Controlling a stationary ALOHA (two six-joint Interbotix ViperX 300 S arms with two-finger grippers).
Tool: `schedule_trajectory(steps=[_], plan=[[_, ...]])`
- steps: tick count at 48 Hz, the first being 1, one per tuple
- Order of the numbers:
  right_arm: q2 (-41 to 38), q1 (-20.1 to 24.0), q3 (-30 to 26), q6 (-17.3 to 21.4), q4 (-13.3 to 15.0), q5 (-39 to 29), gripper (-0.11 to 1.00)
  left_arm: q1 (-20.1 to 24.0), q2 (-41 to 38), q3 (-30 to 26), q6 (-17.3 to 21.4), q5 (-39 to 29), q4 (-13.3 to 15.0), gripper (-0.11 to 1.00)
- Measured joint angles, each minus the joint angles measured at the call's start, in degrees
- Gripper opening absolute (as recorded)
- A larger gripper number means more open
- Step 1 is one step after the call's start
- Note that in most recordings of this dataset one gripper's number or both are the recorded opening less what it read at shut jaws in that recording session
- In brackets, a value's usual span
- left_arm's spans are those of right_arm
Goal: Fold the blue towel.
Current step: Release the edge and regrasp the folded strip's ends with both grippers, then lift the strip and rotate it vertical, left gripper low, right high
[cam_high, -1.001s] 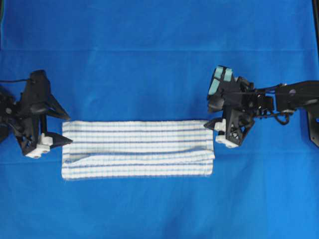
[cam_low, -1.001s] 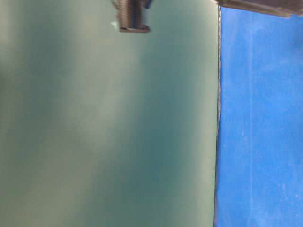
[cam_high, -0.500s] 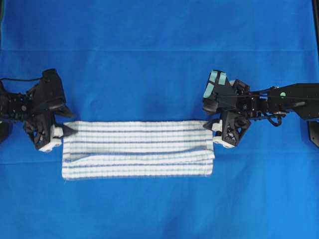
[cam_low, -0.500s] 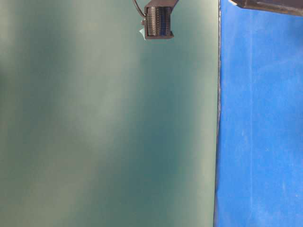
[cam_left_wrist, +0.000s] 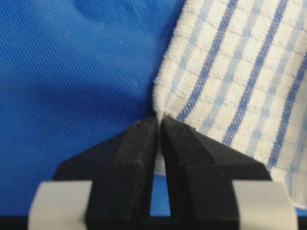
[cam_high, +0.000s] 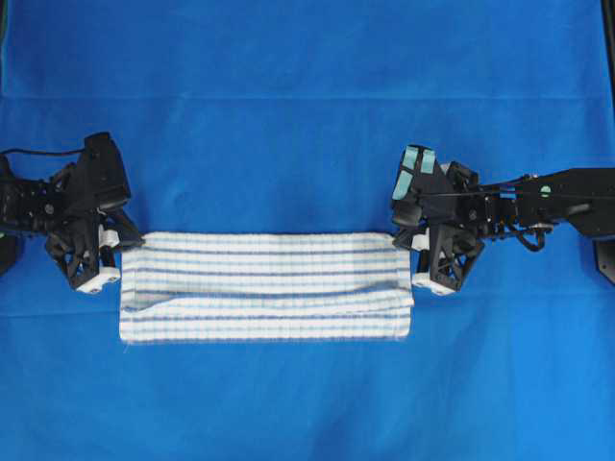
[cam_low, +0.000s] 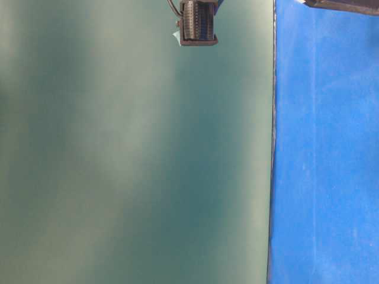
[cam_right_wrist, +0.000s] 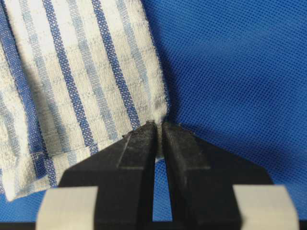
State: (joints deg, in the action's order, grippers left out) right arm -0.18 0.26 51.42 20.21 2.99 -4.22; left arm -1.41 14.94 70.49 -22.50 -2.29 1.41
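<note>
One lengthwise fold already shows in the blue-striped white towel (cam_high: 266, 286), which lies as a long narrow band across the middle of the surface (cam_high: 307, 86), a little nearer its front edge. The left gripper (cam_high: 117, 252) is clenched on the towel's far left corner and the right gripper (cam_high: 411, 254) on its far right corner, so at least one further fold seems left. Nothing else lies on the blue cloth, and nothing blocks either arm.

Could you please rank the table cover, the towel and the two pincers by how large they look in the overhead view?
1. Table cover, filling the frame.
2. Towel.
3. Left pincer and right pincer: they look alike, each shut on a far corner of the towel.
</note>
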Motion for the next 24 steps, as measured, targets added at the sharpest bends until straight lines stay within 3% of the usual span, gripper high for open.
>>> schedule_trajectory(steps=[11, 24], plan=[[1.85, -0.18, -0.09, -0.44, 0.09, -0.7, 0.07, -0.18, 2.72, -1.85, 0.26, -4.75, -0.09, 0.02], [13.8, -1.32, -0.62, -0.7, 1.14, -6.59, 0.07, -0.18, 12.74, -6.15, 1.05, -14.94, 0.0, 0.01]])
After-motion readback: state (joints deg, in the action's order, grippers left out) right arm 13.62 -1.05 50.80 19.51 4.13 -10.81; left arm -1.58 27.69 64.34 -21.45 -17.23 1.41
